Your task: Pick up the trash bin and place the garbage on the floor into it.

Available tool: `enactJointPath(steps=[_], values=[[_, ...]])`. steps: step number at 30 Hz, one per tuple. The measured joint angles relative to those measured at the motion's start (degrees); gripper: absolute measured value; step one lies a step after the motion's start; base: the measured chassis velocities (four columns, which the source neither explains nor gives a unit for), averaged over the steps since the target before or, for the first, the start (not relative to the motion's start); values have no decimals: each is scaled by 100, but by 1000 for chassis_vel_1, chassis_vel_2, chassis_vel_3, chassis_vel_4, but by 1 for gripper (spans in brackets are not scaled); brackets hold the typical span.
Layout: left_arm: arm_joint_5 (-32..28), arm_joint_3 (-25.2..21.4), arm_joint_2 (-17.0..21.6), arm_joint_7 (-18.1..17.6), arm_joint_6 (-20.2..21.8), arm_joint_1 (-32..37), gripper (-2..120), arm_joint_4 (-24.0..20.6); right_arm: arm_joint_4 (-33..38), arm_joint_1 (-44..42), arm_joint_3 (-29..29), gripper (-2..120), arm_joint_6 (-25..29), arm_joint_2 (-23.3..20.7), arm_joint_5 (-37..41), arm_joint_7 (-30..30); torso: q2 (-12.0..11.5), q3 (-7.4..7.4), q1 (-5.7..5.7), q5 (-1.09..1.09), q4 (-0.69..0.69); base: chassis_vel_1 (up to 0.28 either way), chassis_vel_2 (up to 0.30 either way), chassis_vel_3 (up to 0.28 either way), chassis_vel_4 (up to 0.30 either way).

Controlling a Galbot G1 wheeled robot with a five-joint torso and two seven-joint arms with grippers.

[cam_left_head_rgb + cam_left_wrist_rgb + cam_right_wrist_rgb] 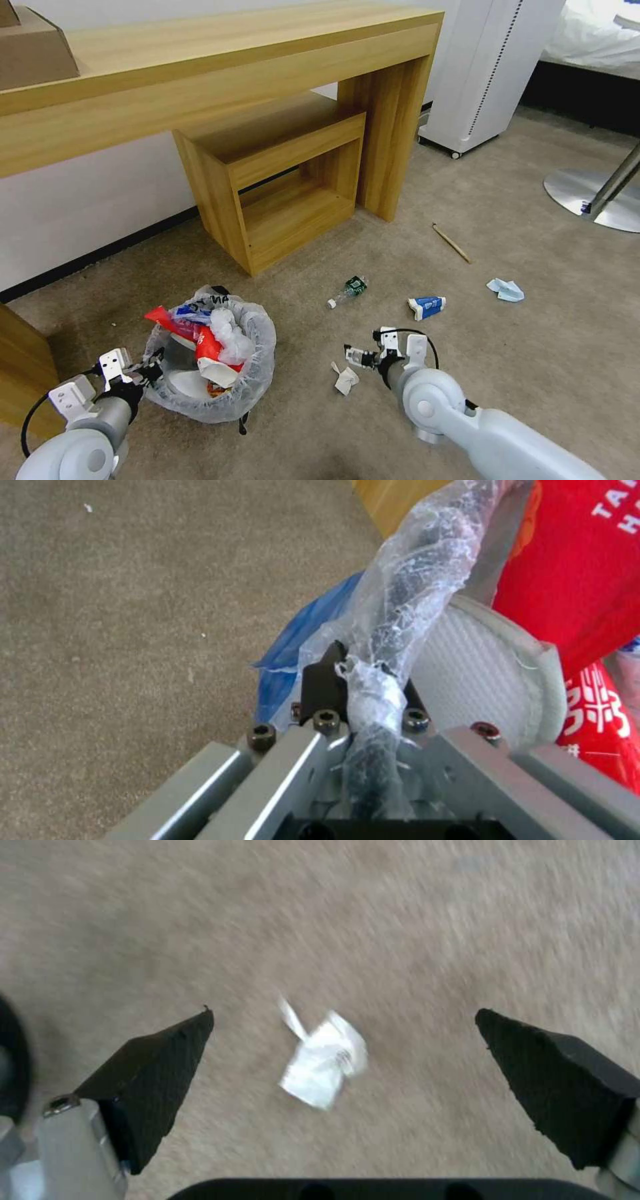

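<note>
Your left end effector point(152, 371) is low on the left, and its fingers point(325, 685) pinch tight on the rim of the trash bin point(257, 373), over the crinkly bag that lines it. The trash bin sits on the floor point(547, 373) right beside that arm. It is full of stuff: a red plastic bag point(200, 337), a white slipper point(480, 680) and some crumpled white plastic point(230, 337). From the left wrist you can see the slipper pressed up against the red bag inside the bin. Your right end effector point(352, 355) is low on the right, close to the bin but not touching it. Its jaws are spread wide and they hold nothing. A small crumpled paper point(323, 1062) lies on the floor between the two black fingers point(153, 1075), just below them. A bit farther out you see a small bottle point(349, 291) with a green label lying on its side. Near it, to the right, lies a blue and white carton point(427, 307). More to the right is a blue mask point(505, 289). Past those, a wooden stick point(451, 243) lies near the leg of the wooden desk point(393, 127). A small wooden shelf point(280, 187) stands under the tabletop point(220, 47). Far right, a round silver base point(590, 197) rests on the floor.
</note>
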Motion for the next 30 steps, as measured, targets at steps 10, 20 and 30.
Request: enactJointPath(steps=[10,20,30], values=[[34,3,-44,1,-9,-7,1,32,-711,33,-41,100,-172,584,34,297,0,0,0,0,0,0,0,0,0],[45,5,-55,2,-11,14,1,26,-1746,295,-202,99,-171,1219,-111,73,0,0,0,0,0,0,0,0,0],[29,6,-37,-21,-11,-21,1,32,-2413,544,-446,91,-155,1755,-264,-196,0,1,0,0,0,0,0,0,0]])
